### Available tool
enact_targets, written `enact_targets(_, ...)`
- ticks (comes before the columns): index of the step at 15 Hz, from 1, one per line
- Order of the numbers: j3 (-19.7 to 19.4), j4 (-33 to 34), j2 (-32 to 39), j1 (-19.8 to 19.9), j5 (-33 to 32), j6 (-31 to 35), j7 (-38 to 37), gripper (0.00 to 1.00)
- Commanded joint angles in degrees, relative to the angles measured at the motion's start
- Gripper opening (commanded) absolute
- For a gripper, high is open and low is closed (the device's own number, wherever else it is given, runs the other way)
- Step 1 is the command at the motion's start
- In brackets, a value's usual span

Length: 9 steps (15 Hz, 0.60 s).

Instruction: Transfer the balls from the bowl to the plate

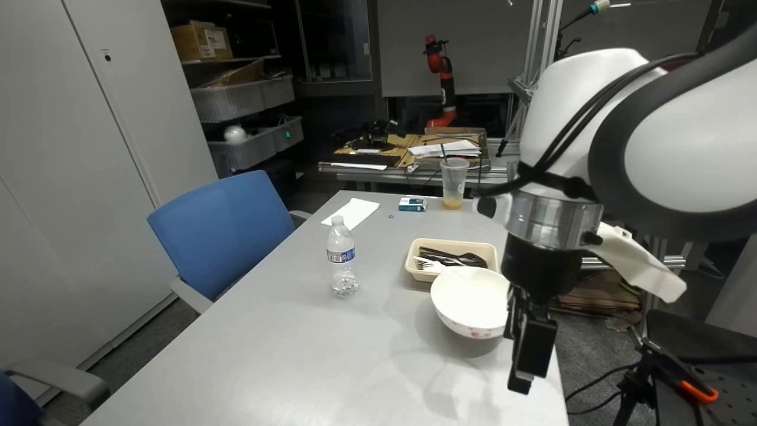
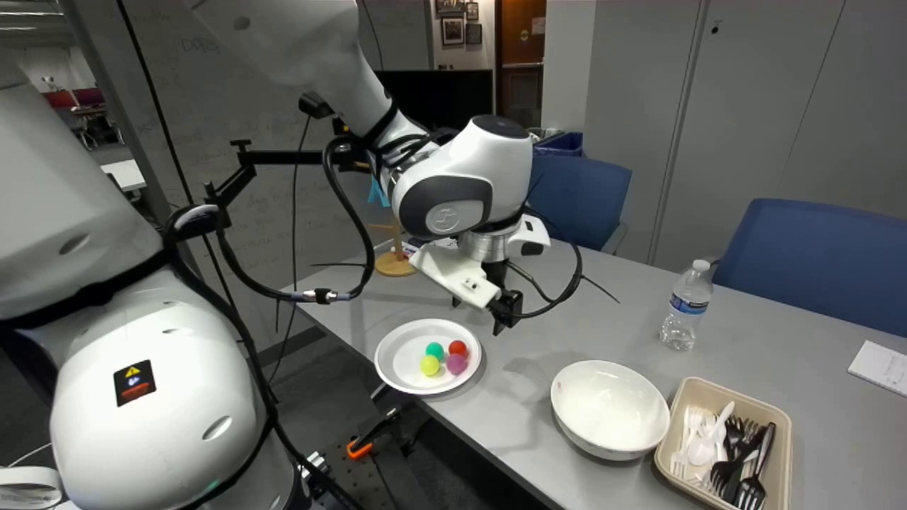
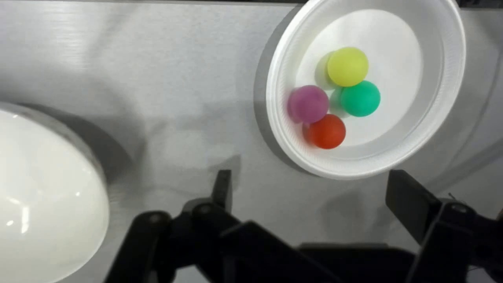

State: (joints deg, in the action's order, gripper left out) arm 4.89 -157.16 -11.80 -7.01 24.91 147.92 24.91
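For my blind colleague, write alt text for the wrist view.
A yellow ball, a green ball, a purple ball and a red ball sit clustered on a white plate, upper right. A white bowl, cut off at left, shows no ball inside. The tool stands open at the bottom, over the grey table.

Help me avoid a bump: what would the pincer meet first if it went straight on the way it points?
Probably the tabletop: the open pincer points down, just beside the plate in the wrist view. Depth is unclear, so it might clip the plate's rim instead.
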Motion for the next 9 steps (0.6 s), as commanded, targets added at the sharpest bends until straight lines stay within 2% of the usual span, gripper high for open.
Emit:
enact_targets(1,-2.53,-2.54,-9.84,0.93,-7.21,-4.59,-4.40,1.00)
enact_targets(4,-5.09,-0.05,-13.59,1.79,-10.75,-10.28,-6.43,1.00)
enact_targets(5,-5.13,0.19,-8.63,-0.28,-9.01,-6.14,-5.17,1.00)
enact_targets(9,-6.26,0.34,-12.27,0.31,-10.08,-8.91,-5.67,1.00)
